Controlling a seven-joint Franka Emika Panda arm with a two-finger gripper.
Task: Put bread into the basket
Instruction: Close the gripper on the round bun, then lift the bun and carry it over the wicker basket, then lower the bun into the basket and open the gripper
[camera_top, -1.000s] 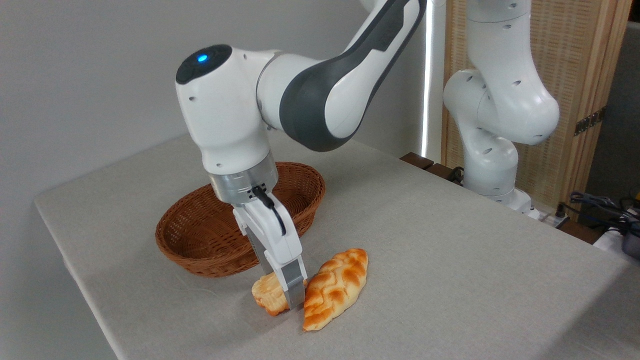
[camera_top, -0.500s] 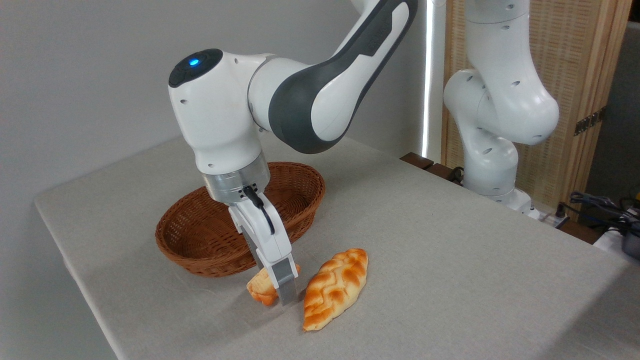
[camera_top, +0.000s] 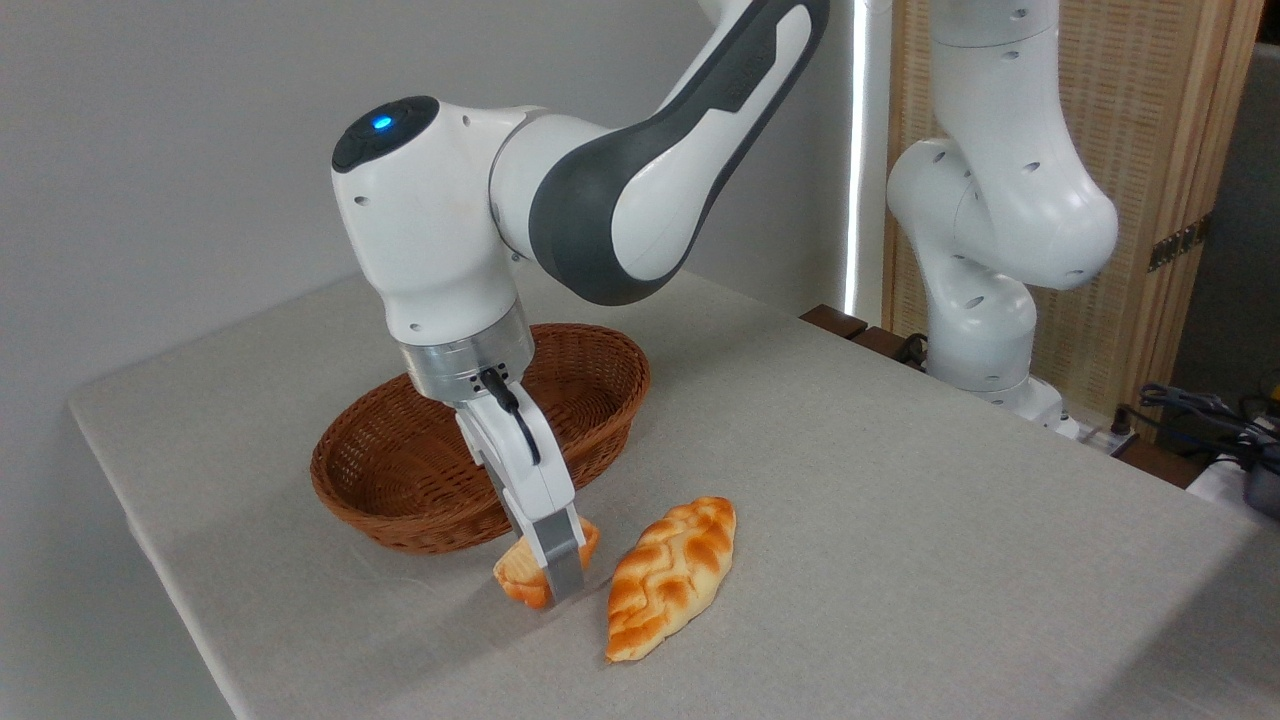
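The bread (camera_top: 520, 577), a small pale bun with an orange-brown underside, rests tilted on the grey table in front of the basket. My gripper (camera_top: 556, 585) is open around the bread; the near finger (camera_top: 560, 562) covers its middle and the far finger is hidden behind it. The basket (camera_top: 400, 470), an oval reddish-brown wicker one, sits just behind and to the left, with nothing visible inside it. My wrist hangs over its front right rim.
A longer braided golden-orange loaf (camera_top: 672, 576) lies on the table just right of the bun. The table's front left edge (camera_top: 180, 620) runs close by. A second white arm's base (camera_top: 985, 350) stands at the back right, with cables (camera_top: 1200, 410) beyond.
The gripper has moved slightly left, away from the braided loaf and toward the basket. The loaf has stayed put.
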